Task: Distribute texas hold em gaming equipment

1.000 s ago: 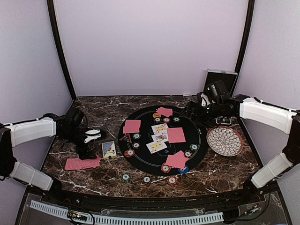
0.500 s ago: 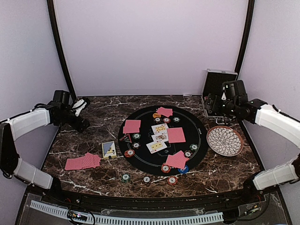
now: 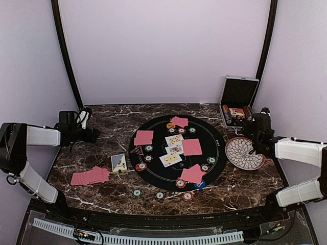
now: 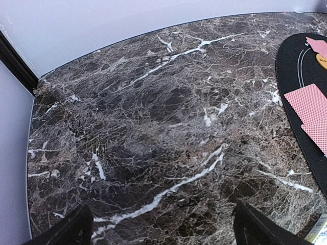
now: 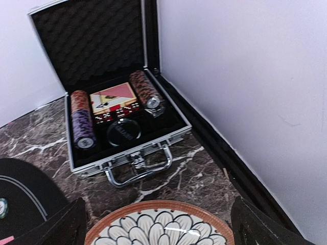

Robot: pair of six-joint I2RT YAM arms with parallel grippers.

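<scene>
Left claw [image 4: 163, 234]: fingers apart, empty, over bare counter [image 3: 245, 186] at far left.
Right claw [image 5: 159, 228]: fingers apart, empty, above plate [image 3: 246, 153].
Card fan [image 3: 90, 176]: on the counter left of mat [image 3: 153, 174], long axis left-right.
Face-up cards [image 3: 173, 149]: mid-mat, the row running near to far.
</scene>
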